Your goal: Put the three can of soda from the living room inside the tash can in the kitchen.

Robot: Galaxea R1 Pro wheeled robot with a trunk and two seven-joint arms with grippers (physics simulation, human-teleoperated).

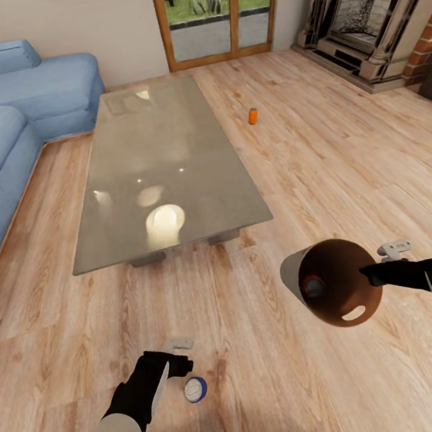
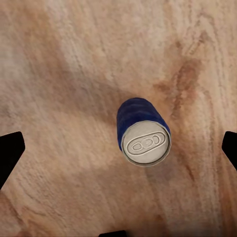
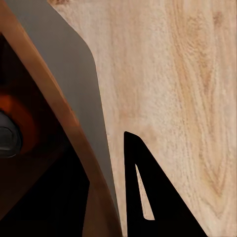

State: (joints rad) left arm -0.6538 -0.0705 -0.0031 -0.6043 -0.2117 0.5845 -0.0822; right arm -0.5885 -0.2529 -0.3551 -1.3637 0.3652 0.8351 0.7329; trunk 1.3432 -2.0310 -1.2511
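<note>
Soda cans are lying apart in the living room: the blue can is standing upright on the wood floor just beside the left gripper, whose fingers are spreading wide on either side of it in the left wrist view, touching nothing. An orange can is standing well away on the floor, past the far corner of the glass coffee table. The right gripper is clamping the rim of the trash can, holding it tilted above the floor with its brown inside facing the camera; another can is sitting inside it.
</note>
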